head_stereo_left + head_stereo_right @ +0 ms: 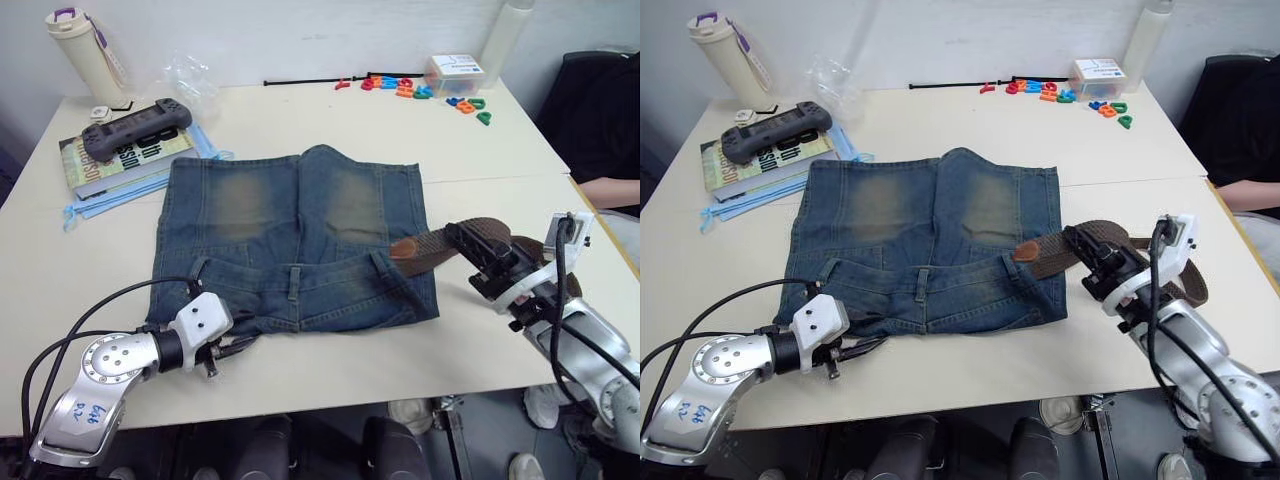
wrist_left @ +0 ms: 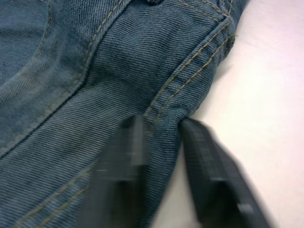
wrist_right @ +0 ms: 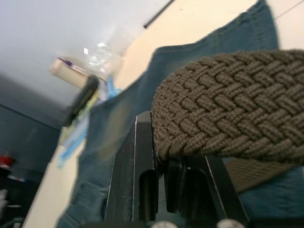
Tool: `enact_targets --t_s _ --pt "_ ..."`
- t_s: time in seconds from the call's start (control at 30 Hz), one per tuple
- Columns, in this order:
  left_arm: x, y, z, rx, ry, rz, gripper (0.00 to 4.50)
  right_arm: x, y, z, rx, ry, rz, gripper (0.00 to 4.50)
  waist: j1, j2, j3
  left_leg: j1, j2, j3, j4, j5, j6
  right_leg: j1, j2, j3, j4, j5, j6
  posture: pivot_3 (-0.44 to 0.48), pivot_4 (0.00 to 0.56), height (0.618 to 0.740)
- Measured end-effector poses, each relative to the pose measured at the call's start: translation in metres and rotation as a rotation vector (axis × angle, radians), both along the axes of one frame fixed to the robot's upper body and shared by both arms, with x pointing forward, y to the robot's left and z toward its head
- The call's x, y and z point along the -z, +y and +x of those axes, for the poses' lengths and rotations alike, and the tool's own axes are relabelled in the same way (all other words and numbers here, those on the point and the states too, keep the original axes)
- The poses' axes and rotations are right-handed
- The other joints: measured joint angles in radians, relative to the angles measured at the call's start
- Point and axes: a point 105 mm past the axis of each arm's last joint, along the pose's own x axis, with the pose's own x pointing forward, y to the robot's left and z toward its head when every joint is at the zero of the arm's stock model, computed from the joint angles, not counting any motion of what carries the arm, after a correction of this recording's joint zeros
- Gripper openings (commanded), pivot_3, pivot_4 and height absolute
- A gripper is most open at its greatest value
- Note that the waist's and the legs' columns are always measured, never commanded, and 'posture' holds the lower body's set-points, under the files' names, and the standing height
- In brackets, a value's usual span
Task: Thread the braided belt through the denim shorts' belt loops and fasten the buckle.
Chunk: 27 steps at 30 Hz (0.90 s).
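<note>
The denim shorts [image 1: 290, 240] lie flat on the white table [image 1: 480, 150], waistband toward me. Along the waistband stand belt loops [image 1: 292, 283], one in the middle and one near each side. My left gripper [image 1: 235, 345] is at the waistband's near left corner, its fingers [image 2: 123, 156] open around a fold of denim. To the right of the shorts, my right gripper [image 1: 462, 238] is shut on the braided belt [image 3: 228, 123]. The belt's tan tip [image 1: 403, 247] rests on the shorts by the right belt loop [image 1: 380, 262]. The rest of the belt curves back behind the gripper. The buckle is hidden.
At the back left, a game controller [image 1: 135, 127] lies on books [image 1: 105, 165], beside a bottle [image 1: 85, 50] and a plastic bag [image 1: 190, 80]. Coloured letters [image 1: 420, 92], a small box [image 1: 453, 72] and a black rod [image 1: 300, 81] sit at the back. A person's arm [image 1: 610, 190] is at the right edge.
</note>
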Motion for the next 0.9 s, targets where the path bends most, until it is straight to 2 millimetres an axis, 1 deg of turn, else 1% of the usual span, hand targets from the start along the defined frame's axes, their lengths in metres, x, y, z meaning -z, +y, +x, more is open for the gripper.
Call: enact_targets --t_s 0.03,0.1,0.13,0.23,0.37,0.4,0.43,0.53,0.63,0.9 --pt "-0.004 0.000 0.003 -0.023 0.000 -0.043 3.75 0.002 -0.003 0.002 -0.001 0.017 -0.015 0.00 0.002 0.000 0.000 0.000 0.000 0.000 0.000 0.000 0.000 0.000 0.000 0.000 0.000 0.000 0.000 0.000 0.150 0.703" --pt "-0.016 -0.001 0.005 -0.039 0.013 -0.154 3.75 0.005 -0.005 0.005 -0.015 0.037 -0.038 0.00 0.006 0.000 0.000 -0.001 0.001 -0.001 0.001 0.000 0.000 0.000 0.001 -0.001 0.000 0.000 0.000 0.000 0.150 0.703" --pt "-0.030 -0.007 -0.001 -0.007 0.051 -0.271 3.75 0.005 -0.006 0.009 -0.031 0.045 -0.058 0.00 0.005 0.000 0.000 -0.001 0.001 -0.001 0.003 0.000 0.000 0.000 0.001 0.000 0.000 0.000 0.000 0.000 0.150 0.703" --pt "-0.049 -0.024 -0.020 0.123 0.130 -0.411 3.75 0.004 -0.008 0.019 -0.049 0.050 -0.089 0.00 0.005 0.000 0.000 -0.002 0.001 -0.001 0.005 -0.001 0.000 0.001 0.001 -0.001 0.000 0.000 0.000 0.000 0.150 0.703" --pt "-0.052 -0.031 -0.028 0.172 0.179 -0.447 3.75 0.008 -0.006 0.027 -0.073 0.067 -0.110 0.00 0.010 0.000 0.000 -0.001 0.001 0.000 0.005 -0.001 0.000 0.002 0.002 -0.001 0.000 0.000 0.000 0.000 0.150 0.703" --pt "-0.051 -0.032 -0.028 0.164 0.188 -0.448 3.75 0.013 -0.007 0.032 -0.076 0.084 -0.123 0.00 0.012 0.000 0.000 -0.001 0.001 0.000 0.006 -0.001 0.000 0.002 0.002 -0.001 0.000 0.000 0.000 0.000 0.150 0.703" --pt "-0.050 -0.032 -0.025 0.142 0.187 -0.454 3.75 0.023 -0.007 0.037 -0.086 0.114 -0.144 0.00 0.014 0.000 0.000 -0.002 0.001 0.000 0.006 -0.001 0.001 0.002 0.001 -0.001 0.000 0.000 0.000 0.000 0.150 0.703" --pt "-0.053 -0.034 -0.021 0.124 0.169 -0.464 3.75 0.027 -0.003 0.042 -0.114 0.117 -0.149 0.00 0.016 0.000 0.000 -0.003 0.001 0.000 0.007 -0.001 0.001 0.001 0.001 -0.001 0.000 0.000 0.000 0.000 0.150 0.703" --pt "-0.055 -0.036 -0.020 0.117 0.162 -0.471 3.75 0.029 0.002 0.046 -0.139 0.112 -0.157 0.00 0.014 0.000 0.000 -0.002 0.001 0.000 0.007 -0.001 0.001 0.001 0.001 -0.001 0.000 0.000 0.000 0.000 0.150 0.703" --pt "-0.054 -0.039 -0.019 0.109 0.163 -0.477 3.75 0.043 0.005 0.050 -0.154 0.127 -0.171 0.00 0.014 0.000 0.000 -0.002 0.001 0.000 0.007 -0.001 0.001 0.001 0.002 -0.001 0.000 0.000 0.000 0.000 0.150 0.703"
